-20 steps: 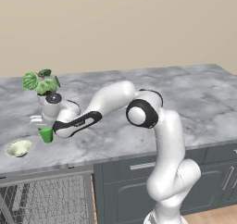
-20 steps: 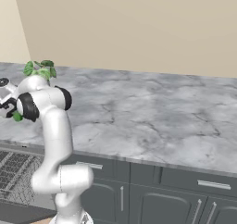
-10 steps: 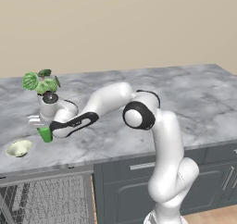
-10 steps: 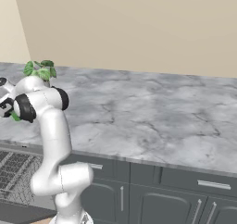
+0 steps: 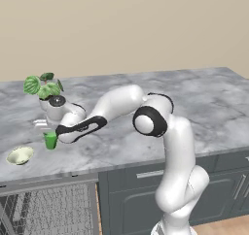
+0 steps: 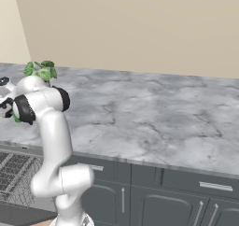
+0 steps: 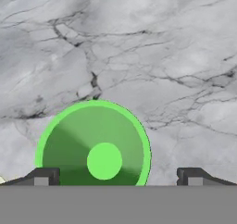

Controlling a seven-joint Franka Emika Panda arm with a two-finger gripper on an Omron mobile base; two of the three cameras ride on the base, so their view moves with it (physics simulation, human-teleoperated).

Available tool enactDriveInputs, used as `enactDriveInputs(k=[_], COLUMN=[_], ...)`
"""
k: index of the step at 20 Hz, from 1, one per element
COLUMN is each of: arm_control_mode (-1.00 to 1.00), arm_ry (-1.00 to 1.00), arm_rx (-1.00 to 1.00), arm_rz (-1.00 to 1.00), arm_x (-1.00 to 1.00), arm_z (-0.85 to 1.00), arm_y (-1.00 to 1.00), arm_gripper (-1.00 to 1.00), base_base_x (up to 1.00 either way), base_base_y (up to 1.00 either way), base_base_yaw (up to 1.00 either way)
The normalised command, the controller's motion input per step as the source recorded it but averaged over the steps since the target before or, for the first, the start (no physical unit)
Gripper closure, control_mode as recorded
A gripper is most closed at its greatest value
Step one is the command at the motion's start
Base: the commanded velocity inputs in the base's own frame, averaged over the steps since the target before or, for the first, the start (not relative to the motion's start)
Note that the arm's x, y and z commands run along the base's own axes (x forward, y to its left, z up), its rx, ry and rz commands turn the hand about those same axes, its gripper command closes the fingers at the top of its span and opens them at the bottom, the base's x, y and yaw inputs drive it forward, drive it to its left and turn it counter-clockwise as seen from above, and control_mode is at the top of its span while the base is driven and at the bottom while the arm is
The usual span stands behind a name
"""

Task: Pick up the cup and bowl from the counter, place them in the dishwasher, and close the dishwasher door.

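hand view: gripper [image 7: 115,177] looks straight down into the cup [image 7: 94,144]; bright green rim and round base visible. fingers [image 7: 42,177] are spread wide, jaws open, nothing held. left tip overlaps the cup's rim edge in this view; right tip is well apart from the cup, over bare marble. whether any tip touches the cup: cannot tell.

left base view: cup [image 5: 50,140] stands upright on the counter [image 5: 194,108] near its front edge, toward the left end. gripper [image 5: 47,127] sits directly above the cup, arm stretched low across the counter from the right. bowl [image 5: 20,155] lies just left of the cup, closer to the front edge, apart from it. potted plant [image 5: 44,89] stands behind the cup, toward the back of the counter. dishwasher [image 5: 48,209] is below the front edge with its wire rack showing.

right base view: plant [image 6: 41,70] sits at counter [image 6: 154,117] left end, behind the arm's elbow.
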Motion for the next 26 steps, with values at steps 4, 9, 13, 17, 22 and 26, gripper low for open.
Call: enactDriveInputs(k=[4,9,13,17,22,26], arm_control_mode=[-1.00,-1.00,-1.00,-1.00,-1.00,-1.00], arm_ry=[0.00,0.00,0.00,0.00,-0.06,-0.13], arm_rx=[0.00,0.00,-0.03,-0.01,0.00,-0.01], arm_rz=[0.00,0.00,0.00,0.00,0.00,0.00], arm_x=[0.00,0.25,0.42,0.24,0.00,-0.16], arm_z=[-0.17,-0.44,-0.64,-0.30,0.26,0.41], arm_y=[-0.30,-0.04,0.00,0.00,0.00,0.00], arm_gripper=[-1.00,-1.00,1.00,1.00,1.00,1.00], base_base_x=[0.00,0.00,0.00,0.00,0.00,0.00], base_base_y=[0.00,0.00,0.00,0.00,0.00,0.00], base_base_yaw=[0.00,0.00,0.00,0.00,0.00,0.00])
